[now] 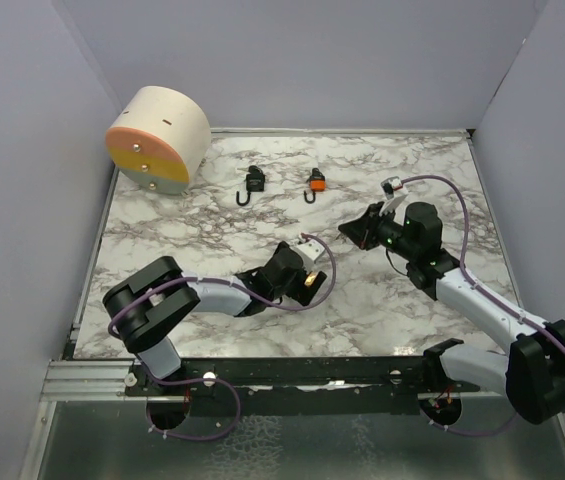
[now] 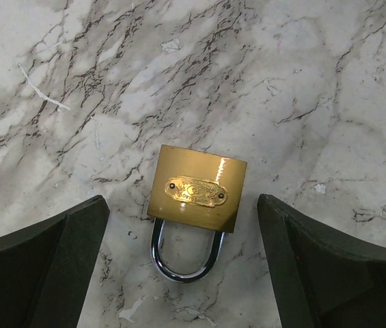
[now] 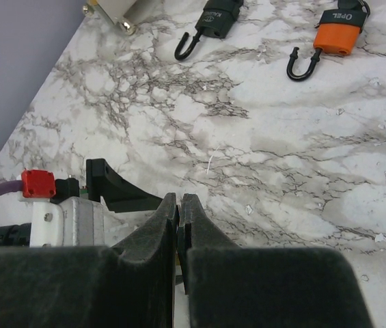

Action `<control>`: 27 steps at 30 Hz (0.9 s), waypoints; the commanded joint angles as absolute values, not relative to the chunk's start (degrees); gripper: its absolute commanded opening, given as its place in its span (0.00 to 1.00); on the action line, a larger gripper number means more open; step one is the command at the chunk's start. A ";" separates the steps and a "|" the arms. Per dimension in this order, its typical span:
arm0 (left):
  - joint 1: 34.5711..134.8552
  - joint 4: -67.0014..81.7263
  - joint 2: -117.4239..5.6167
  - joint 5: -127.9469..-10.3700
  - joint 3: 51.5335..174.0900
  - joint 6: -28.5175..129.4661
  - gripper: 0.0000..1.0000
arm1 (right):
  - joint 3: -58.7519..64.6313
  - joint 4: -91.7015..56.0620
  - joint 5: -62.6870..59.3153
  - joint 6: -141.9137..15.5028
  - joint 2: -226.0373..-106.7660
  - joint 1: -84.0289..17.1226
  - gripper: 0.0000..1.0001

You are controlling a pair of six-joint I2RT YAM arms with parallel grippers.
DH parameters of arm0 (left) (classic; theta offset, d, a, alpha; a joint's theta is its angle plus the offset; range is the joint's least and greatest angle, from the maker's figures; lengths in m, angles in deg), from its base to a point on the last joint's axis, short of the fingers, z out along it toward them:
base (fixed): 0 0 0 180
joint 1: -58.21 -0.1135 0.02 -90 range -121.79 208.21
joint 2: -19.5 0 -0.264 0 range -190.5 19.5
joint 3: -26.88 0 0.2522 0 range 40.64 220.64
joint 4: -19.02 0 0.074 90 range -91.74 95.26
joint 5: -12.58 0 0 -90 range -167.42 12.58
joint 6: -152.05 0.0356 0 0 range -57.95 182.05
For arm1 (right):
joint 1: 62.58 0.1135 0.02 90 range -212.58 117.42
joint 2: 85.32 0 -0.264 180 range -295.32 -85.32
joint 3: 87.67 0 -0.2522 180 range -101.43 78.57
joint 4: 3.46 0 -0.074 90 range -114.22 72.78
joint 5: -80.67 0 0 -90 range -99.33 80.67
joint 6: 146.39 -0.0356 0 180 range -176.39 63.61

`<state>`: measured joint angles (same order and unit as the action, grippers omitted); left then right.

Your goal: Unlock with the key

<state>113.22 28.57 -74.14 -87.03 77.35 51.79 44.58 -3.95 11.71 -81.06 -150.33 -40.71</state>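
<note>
Grey-veined white marble tabletop (image 1: 162,240), walled in pale lavender. Seen from the left wrist, a square brass padlock with a steel shackle (image 2: 198,188) lies flat, shackle pointing to six o'clock and both its legs seated in the body, so it looks locked. The left gripper (image 2: 181,212) hangs over it with its black fingers (image 2: 56,260) spread wide at nine and three o'clock, holding nothing and clear of the brass.

The right gripper (image 3: 180,205), between one and two o'clock from the left one in the overhead view, is pressed shut. No key shows in any view, and whether one is pinched there cannot be told. By this judgement almost everything is left to do: steadying the lock, inserting the key, turning it.

Toward twelve o'clock lie a small black padlock (image 3: 218,17) and a small orange padlock (image 3: 338,35), both with shackles sprung open; at eleven o'clock sits a beige drum with an orange-and-yellow face (image 1: 157,135).

The orange lock's lettering seems to read "OPEL"; the black lock's and the brass plate's are illegible.
</note>
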 commanded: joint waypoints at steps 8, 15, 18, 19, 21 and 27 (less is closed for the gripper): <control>113.67 27.10 -77.28 -88.50 79.49 54.41 0.84 | 44.80 -4.90 10.79 -79.54 -148.44 -41.53 0.01; 113.66 26.93 -77.35 -85.65 78.89 53.31 0.74 | 44.90 -5.30 10.78 -79.23 -148.01 -41.74 0.01; 113.67 26.89 -79.33 -84.79 78.74 52.61 0.71 | 44.91 -5.35 10.88 -79.11 -147.90 -41.86 0.01; 113.67 26.91 -79.51 -84.62 78.70 52.44 0.69 | 44.91 -5.36 10.95 -79.07 -147.88 -41.84 0.01; 113.67 26.86 -79.93 -84.18 78.62 52.11 0.66 | 45.00 -5.43 10.98 -79.01 -147.73 -41.94 0.01; 113.49 26.91 -80.93 -82.97 78.21 51.19 0.29 | 45.03 -5.83 10.89 -78.89 -147.55 -42.19 0.01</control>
